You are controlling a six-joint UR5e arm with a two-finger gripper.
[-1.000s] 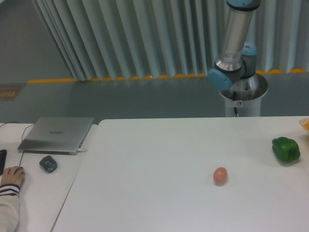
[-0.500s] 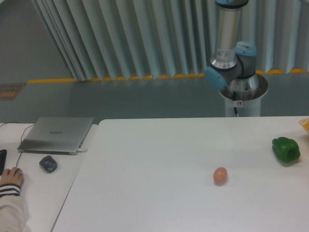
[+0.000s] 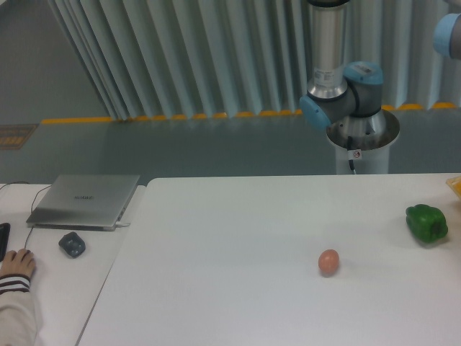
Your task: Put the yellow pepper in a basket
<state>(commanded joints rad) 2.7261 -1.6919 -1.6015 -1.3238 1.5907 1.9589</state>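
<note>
No yellow pepper shows anywhere on the white table [image 3: 238, 245], and no basket is in view either. A thin yellow-orange sliver [image 3: 455, 185] is cut off by the right edge of the frame; I cannot tell what it is. Behind the table's far edge stands the arm's base [image 3: 361, 133], with a silver link [image 3: 328, 43] rising out of the top of the frame. One blue joint [image 3: 448, 32] peeks in at the top right corner. The gripper is outside the picture.
A dark green pepper [image 3: 426, 222] lies near the table's right edge. A small brownish-orange egg [image 3: 328, 262] sits right of centre. On the left side table are a closed laptop [image 3: 85, 200], a mouse [image 3: 72, 244] and a person's hand [image 3: 16, 265].
The arm's shoulder has turned, swinging the silver link left to stand nearly upright. A blue joint has come into view at the top right. Pepper and egg have not moved.
</note>
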